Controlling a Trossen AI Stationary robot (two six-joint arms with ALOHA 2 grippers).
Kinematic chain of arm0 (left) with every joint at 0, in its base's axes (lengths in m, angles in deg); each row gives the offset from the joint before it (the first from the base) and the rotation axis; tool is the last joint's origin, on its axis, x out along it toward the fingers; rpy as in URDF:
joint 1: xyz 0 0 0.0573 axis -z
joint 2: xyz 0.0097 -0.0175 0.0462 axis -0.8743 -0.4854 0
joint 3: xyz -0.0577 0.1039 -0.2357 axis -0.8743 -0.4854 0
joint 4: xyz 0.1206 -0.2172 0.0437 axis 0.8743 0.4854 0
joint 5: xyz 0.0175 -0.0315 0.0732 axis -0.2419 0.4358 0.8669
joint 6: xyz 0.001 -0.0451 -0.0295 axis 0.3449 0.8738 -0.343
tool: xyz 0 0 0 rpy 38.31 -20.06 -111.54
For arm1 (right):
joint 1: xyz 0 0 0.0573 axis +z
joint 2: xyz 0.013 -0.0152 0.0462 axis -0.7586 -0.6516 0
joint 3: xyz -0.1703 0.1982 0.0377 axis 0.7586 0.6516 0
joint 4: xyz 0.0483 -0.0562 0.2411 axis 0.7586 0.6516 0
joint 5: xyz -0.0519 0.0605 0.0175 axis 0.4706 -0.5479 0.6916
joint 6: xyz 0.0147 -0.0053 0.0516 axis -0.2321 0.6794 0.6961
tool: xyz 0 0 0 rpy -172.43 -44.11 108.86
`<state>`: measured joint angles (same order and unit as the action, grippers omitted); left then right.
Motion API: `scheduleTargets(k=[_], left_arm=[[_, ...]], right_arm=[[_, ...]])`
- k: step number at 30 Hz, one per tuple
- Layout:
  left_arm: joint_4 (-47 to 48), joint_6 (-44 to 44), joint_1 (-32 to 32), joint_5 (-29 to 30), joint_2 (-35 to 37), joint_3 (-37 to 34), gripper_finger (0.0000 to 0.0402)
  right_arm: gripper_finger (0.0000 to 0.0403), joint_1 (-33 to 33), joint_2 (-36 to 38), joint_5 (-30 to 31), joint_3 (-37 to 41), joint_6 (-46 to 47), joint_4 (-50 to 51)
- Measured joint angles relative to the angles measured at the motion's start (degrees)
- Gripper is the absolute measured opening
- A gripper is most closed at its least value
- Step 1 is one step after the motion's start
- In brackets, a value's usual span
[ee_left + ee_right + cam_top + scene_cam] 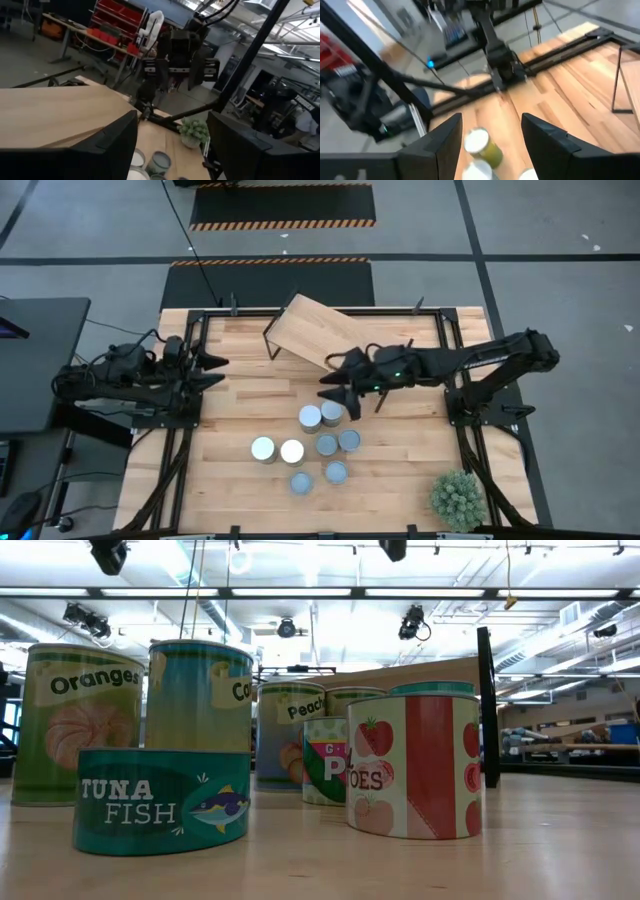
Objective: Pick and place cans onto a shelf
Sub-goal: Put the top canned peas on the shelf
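Several round cans stand upright on their bases in a cluster [312, 447] on the plank tabletop, some with white tops [291, 451], some blue-grey [335, 472]. In the low view they show printed labels, such as the tuna can [162, 800] and the tomato can [415, 765]. The light wooden shelf [315, 330] stands askew on thin dark legs at the far middle. My right gripper [333, 395] is open and empty, well above the far end of the cluster; its wrist view shows cans [479, 142] between its fingers, farther off. My left gripper [214, 372] is open and empty at the left.
A spiky green potted plant [458, 498] stands at the near right corner and also shows in the left wrist view [194, 131]. Dark frame rails [190, 420] run along the table's left and right sides. Bare planks lie between my left gripper and the cans.
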<state>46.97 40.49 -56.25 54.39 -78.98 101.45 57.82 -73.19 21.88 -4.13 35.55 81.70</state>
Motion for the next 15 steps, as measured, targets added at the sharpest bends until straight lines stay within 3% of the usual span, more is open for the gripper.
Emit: scheduleTargets(k=[7,15], left_arm=[[2.2,0.0,0.0,-0.3,0.0,0.0,0.0247],[2.1,0.0,0.0,-0.2,0.0,0.0,0.0247]], right_arm=[[0.0212,1.6,-6.3,0.0,-10.3,-2.4,17.2],[0.0214,2.4,-11.2,-1.4,-18.9,-4.3,29.7]])
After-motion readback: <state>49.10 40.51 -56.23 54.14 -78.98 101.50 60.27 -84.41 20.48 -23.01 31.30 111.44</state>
